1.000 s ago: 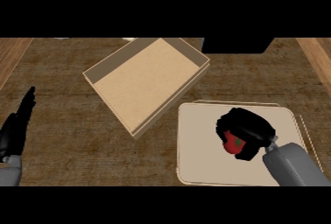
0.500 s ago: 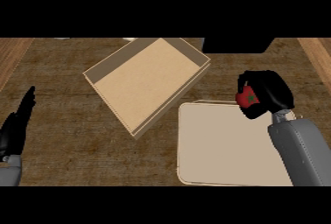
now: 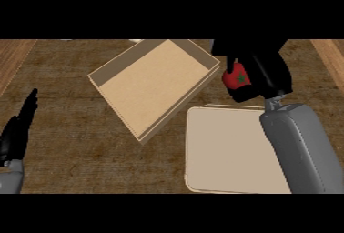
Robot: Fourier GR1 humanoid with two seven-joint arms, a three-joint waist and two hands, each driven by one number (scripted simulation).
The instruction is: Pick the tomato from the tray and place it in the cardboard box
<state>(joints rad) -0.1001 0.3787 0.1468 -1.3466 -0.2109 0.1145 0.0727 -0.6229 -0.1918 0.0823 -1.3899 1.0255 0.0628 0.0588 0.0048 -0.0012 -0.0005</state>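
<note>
Two containers lay on the counter in the head view: a cardboard box (image 3: 156, 86), set at an angle with only its bare brown floor showing, and just beside its lower right a pale tray (image 3: 225, 150) with nothing visible on it. Above the tray's far edge, the right hand (image 3: 259, 75) curled around the red tomato (image 3: 237, 78), near the box's right corner. The left hand (image 3: 17, 132) rested at the left edge, fingers straight, over the dark wood-grained countertop (image 3: 80, 154) bordered by wood.
</note>
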